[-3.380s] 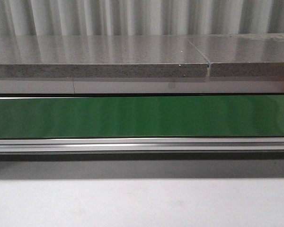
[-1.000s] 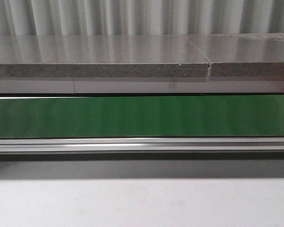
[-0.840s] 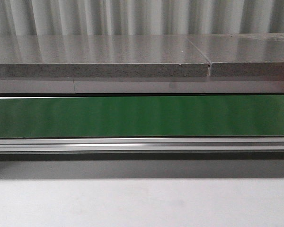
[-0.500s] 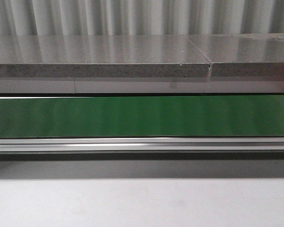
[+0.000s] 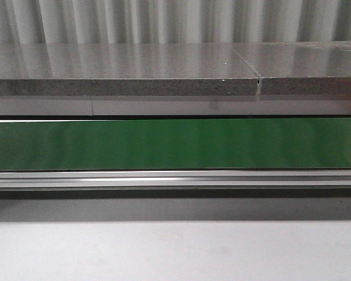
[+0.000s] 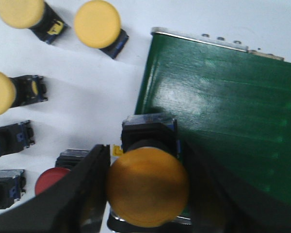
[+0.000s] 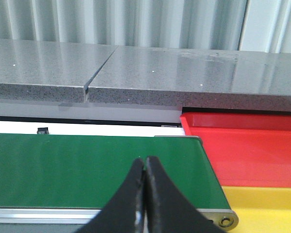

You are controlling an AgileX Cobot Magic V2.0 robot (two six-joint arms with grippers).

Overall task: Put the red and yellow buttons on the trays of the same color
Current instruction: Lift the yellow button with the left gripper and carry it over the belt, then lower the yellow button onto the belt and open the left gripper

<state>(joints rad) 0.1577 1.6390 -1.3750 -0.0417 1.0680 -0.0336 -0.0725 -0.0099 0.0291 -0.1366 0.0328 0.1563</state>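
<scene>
- Front: smooth green belt in a metal rail, bare.
- Left wrist: left gripper clamps a yellow button, glossy domed cap on black body, at the belt's end; loose buttons lie on the white table.
- Right wrist: right gripper is closed with nothing between its fingers, over the belt, beside the red tray and yellow tray.

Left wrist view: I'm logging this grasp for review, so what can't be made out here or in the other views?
- Held yellow mushroom-cap button: its body is partly hidden by its own cap.
- Red-capped button: partly behind the left gripper.
- Red tray and yellow tray: cut off by the right wrist view's edge.
- Front view: neither arm appears.
</scene>
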